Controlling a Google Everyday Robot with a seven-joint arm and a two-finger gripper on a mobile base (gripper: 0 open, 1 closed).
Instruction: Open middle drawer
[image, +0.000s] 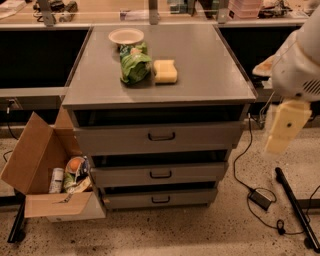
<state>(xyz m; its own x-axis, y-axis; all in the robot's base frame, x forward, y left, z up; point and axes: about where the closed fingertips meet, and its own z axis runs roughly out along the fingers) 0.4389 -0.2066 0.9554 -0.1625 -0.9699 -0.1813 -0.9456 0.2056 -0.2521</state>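
Observation:
The grey metal cabinet (165, 87) has three drawers with black bar handles. The middle drawer (125, 176) has a front of medium height and its handle (160, 174) is centred. It sits between the tall top drawer (115, 139) and the thin bottom drawer (130, 201), with a dark gap above its front. My gripper (286, 126), cream-coloured, hangs from the white arm (300, 65) to the right of the cabinet. It is higher than the cabinet top and apart from every drawer.
On the cabinet top lie a white bowl (126, 36), a green bag (134, 64) and a yellow sponge (165, 71). An open cardboard box (35, 155) with cans stands at the left. Cables and a power brick (260, 199) lie on the floor at the right, beside a black bar (295, 205).

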